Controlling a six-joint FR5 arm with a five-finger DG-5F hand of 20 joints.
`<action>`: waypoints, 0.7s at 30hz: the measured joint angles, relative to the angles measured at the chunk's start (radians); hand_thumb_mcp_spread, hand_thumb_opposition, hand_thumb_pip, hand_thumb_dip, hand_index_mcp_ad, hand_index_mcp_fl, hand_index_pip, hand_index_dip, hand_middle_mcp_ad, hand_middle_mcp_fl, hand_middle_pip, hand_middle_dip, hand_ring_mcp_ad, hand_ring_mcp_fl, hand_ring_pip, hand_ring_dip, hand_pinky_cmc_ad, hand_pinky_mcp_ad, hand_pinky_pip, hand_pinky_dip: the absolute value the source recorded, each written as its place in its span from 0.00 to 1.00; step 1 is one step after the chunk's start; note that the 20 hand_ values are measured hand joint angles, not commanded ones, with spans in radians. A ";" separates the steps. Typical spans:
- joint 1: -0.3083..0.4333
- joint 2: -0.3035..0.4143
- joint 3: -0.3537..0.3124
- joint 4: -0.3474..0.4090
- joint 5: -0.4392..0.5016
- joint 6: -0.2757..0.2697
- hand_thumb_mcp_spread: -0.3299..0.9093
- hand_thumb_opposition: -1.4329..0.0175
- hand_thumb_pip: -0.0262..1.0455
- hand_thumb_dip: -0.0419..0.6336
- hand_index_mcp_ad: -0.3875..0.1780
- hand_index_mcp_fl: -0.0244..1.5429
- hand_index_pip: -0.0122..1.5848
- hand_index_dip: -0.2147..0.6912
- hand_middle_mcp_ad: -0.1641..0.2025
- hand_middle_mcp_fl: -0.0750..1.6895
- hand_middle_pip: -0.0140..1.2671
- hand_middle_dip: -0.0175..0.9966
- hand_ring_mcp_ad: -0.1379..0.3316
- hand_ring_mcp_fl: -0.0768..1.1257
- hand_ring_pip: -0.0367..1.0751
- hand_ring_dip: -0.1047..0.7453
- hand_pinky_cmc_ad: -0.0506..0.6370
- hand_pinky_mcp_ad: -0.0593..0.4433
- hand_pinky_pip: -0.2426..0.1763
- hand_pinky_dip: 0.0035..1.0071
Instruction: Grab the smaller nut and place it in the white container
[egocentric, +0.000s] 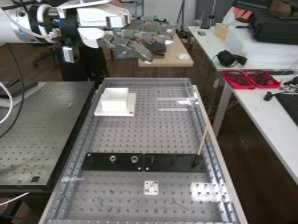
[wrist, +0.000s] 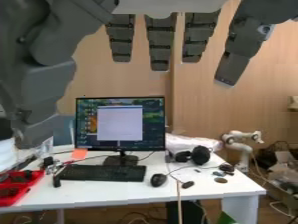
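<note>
Wears white casing (egocentric: 105, 18) along the arm (egocentric: 9, 31), with a blackish joint (egocentric: 67, 26) and black cable (egocentric: 21, 5); ends in a dark grey hand (egocentric: 136, 49) with segmented, blunt-tipped fingers (wrist: 159, 46).

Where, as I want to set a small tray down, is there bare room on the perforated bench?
Between the white container and the black bar, short of the thin stick. The bar itself is crowded by the larger nut and smaller nut.

Wall (wrist: 136, 85) = lt wood panels w/ vert. seam (wrist: 171, 90). White desk (wrist: 100, 189) in front: lit monitor (wrist: 120, 122), kbd (wrist: 103, 173) & mouse (wrist: 158, 180) nearby, red trays (wrist: 13, 200) too. Flr (egocentric: 246, 160) dk brown; wood-top tbl (egocentric: 176, 54) past bench (egocentric: 116, 195), w/ bright glare (egocentric: 206, 191) on bench.
</note>
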 joint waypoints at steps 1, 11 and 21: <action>0.001 -0.002 0.009 -0.002 0.019 0.000 0.48 0.50 0.48 0.28 0.46 0.04 0.09 0.36 0.64 0.07 0.11 0.24 0.59 0.07 0.11 0.23 0.65 0.74 0.37 0.59; 0.008 -0.016 0.045 -0.013 0.052 -0.001 0.47 0.51 0.45 0.27 0.46 0.05 0.08 0.39 0.65 0.07 0.11 0.24 0.59 0.07 0.11 0.23 0.68 0.77 0.33 0.59; 0.008 -0.034 0.065 -0.021 0.044 0.009 0.47 0.51 0.45 0.25 0.46 0.05 0.08 0.40 0.65 0.07 0.11 0.24 0.59 0.07 0.11 0.23 0.70 0.77 0.32 0.61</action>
